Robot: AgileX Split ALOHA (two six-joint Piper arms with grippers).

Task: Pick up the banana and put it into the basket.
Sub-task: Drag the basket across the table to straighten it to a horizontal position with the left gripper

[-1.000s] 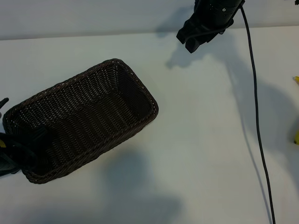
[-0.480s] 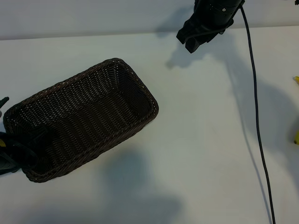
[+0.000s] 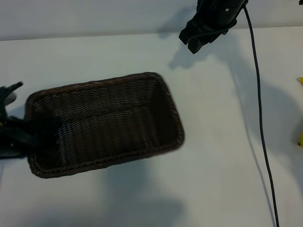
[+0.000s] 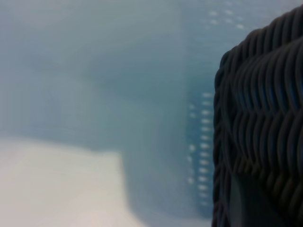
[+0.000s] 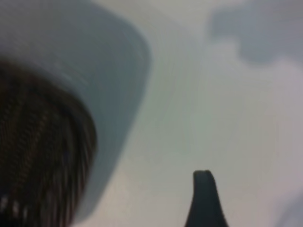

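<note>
One basket (image 3: 104,125), gripped at its left-end rim by the left gripper's (image 3: 21,139) narrow jaws, could slip; banana (image 3: 300,138) barely visible at right edge; right gripper (image 3: 195,43), jaws wide, upper right.

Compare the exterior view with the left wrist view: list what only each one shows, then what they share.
Only the exterior view shows the whole basket, the left gripper shut on its short end wall at the picture's left, the right gripper hanging open near the top, a black cable, and bits of yellow at the right edge, too cut off to name.

Only the left wrist view shows the basket's outer weave close up.

Both show the basket and the white table.
</note>
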